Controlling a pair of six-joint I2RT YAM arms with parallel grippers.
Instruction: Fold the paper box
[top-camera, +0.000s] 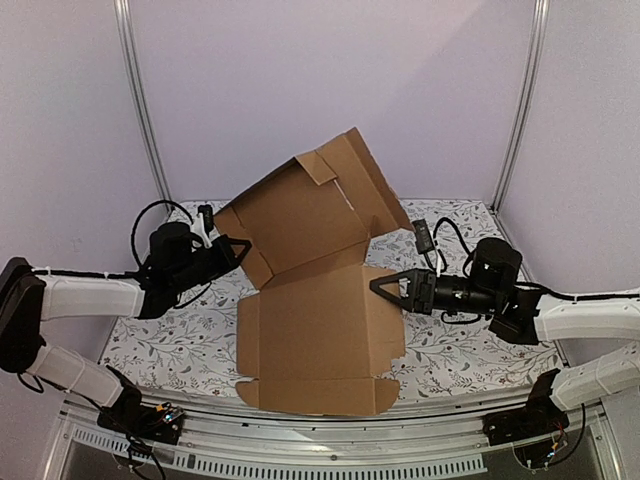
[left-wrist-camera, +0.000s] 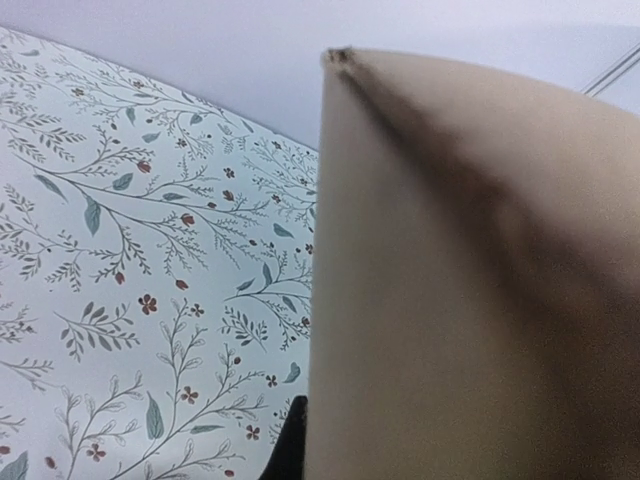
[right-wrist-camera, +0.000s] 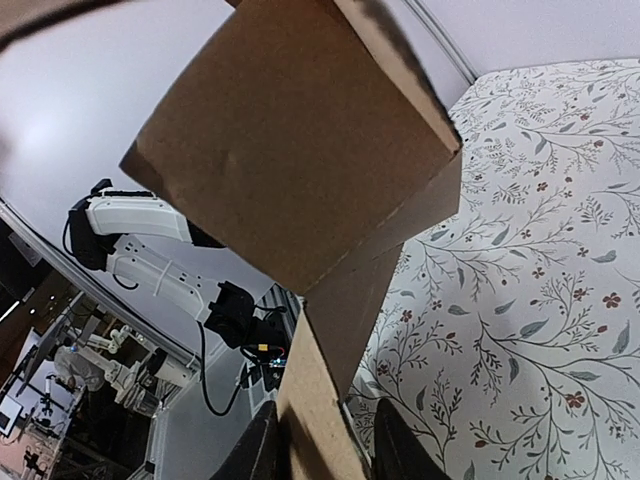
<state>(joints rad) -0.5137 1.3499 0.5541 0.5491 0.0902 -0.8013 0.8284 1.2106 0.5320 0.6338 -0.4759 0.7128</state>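
Nearest: base panel (top-camera: 320, 340) of the paper box (top-camera: 310, 290), held up off the floral cloth (top-camera: 450, 350), between the 2 arms and nearer the bases than either tip.
Floral cloth: spread under both grippers, showing on the outer side of each.
Left gripper (top-camera: 243, 243): jaws closed on a flap at the box's left edge, about where base panel and rear panel meet. The box sits straight off the tip, on the inner side.
Left wrist view: cardboard rises out of the tip and fills the right half. 1 dark finger (left-wrist-camera: 290, 445) shows against its left face; the other is hidden behind it.
Right gripper (top-camera: 378, 286): jaws parted, not clamping. The tip is at the box's right edge, just on the near side of the crease. The box lies off the tip toward the left arm.
Right wrist view: a cardboard flap edge stands between the 2 fingers (right-wrist-camera: 256, 450), close beside that one, with a thin gap to the other. Whether it touches either finger: cannot tell.
Rear panel (top-camera: 300, 215): tilted up off the cloth beyond both tips and higher than them, its right end folded over and standing highest.
Behind: 2 metal posts (top-camera: 140, 100) and a plain pale wall (top-camera: 330, 70), well past both tips.
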